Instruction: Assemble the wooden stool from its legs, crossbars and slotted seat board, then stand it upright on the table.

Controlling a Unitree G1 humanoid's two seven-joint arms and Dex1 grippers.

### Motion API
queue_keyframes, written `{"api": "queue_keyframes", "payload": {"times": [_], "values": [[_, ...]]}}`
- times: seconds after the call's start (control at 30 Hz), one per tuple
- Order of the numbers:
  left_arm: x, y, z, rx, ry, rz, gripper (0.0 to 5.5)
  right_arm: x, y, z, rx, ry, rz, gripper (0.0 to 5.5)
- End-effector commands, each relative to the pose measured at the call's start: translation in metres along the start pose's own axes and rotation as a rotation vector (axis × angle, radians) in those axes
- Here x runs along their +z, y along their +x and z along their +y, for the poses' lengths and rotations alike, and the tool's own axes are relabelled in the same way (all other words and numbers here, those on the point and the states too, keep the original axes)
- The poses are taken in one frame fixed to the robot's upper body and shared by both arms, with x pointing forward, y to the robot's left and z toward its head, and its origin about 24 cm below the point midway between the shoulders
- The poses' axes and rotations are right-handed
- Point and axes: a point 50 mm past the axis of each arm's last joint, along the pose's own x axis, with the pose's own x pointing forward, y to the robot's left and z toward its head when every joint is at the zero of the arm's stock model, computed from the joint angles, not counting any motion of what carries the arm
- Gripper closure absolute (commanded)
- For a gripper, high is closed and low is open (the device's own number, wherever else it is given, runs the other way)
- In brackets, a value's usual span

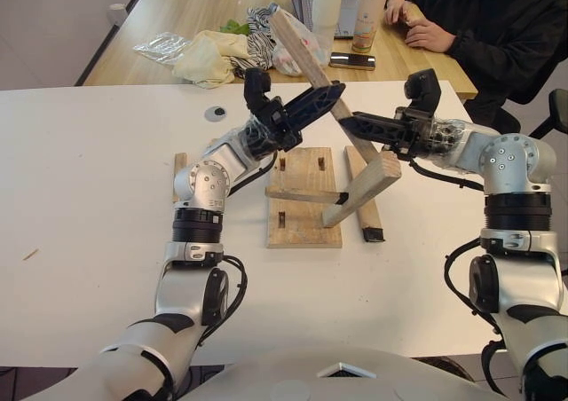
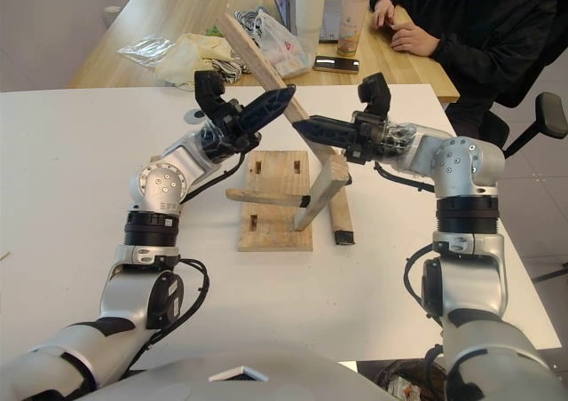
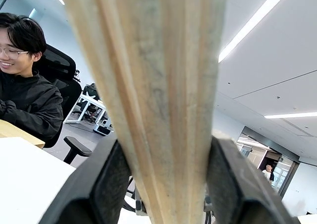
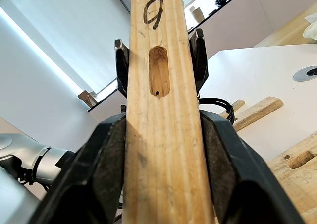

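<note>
Stool leg [image 1: 297, 42] tilted over seat board [image 1: 302, 232], clamped by left gripper [image 1: 333, 95] and right gripper [image 1: 351, 120], board well inside table [image 1: 89, 197] edges, leg's lower end unclear.

Leg [image 1: 297, 46] above seat board [image 1: 297, 232] on table [image 1: 89, 179]

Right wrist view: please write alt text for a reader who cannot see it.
A wooden leg with an oval slot and a handwritten number is clamped in the right gripper. Farther along, the left gripper grips the same leg; loose wooden parts lie on the white table behind.
</note>
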Motion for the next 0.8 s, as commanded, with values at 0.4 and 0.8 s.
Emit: {"api": "queue_keyframes", "payload": {"times": [0.4, 0.8], "values": [[0.013, -0.047, 0.018, 0.152, 0.279, 0.126, 3.47, 0.032, -0.054, -0.007, -0.233, -0.124, -0.294, 1.71], [0.011, -0.126, 0.001, 0.216, 0.359, 0.372, 3.47, 0.004, -0.116, 0.005, -0.437, -0.111, -0.717, 1.71]]}}
